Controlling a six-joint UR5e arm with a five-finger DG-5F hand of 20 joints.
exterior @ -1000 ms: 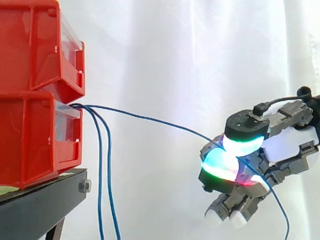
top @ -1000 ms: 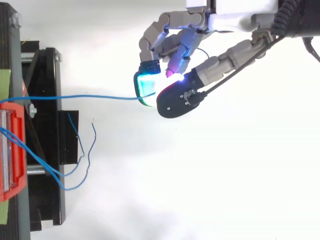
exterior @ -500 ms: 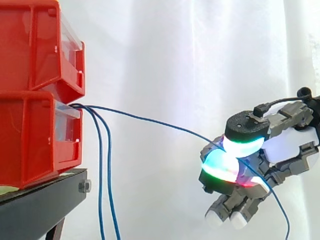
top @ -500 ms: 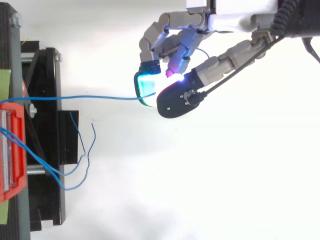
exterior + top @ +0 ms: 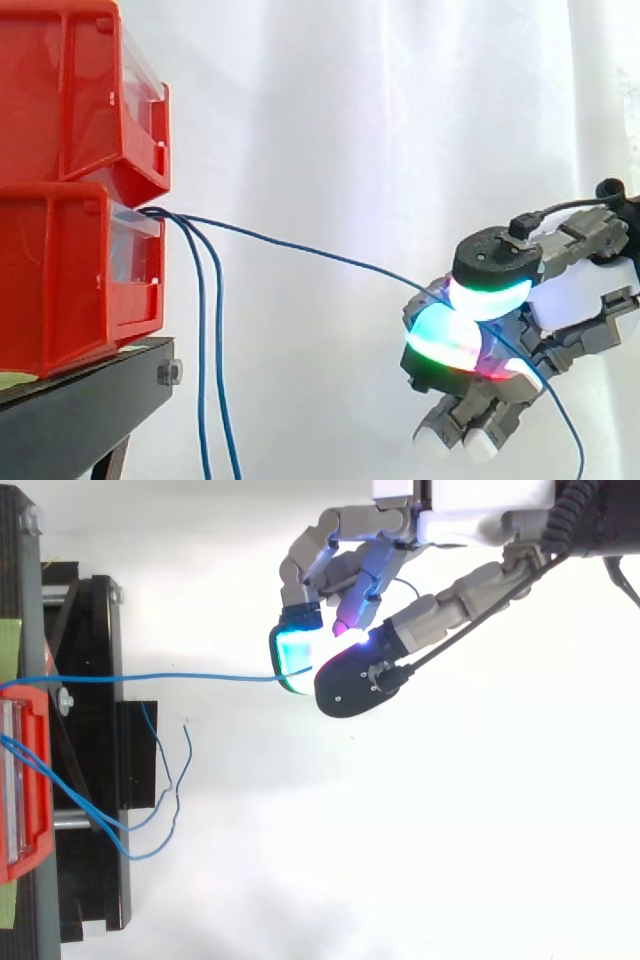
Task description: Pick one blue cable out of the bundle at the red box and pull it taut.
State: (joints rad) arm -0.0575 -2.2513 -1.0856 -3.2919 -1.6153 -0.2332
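Note:
One blue cable runs from the front of the lower red bin out to my hand in a shallow sag. The hand sits low at the right in the side view and pinches that cable between its glowing thumb pad and a finger pad. The cable's loose tail hangs down behind the hand. From above, the same cable is a nearly straight line from the bin to the hand. Two other blue cables hang from the bin's front.
A second red bin is stacked on the lower one. Both stand on a black stand at the left. The hanging cables' ends curl beside the stand in the top view. A white curtain is the backdrop.
The hand has moved slightly right and down with the cable still pinched. The cable runs a little straighter from the bin.

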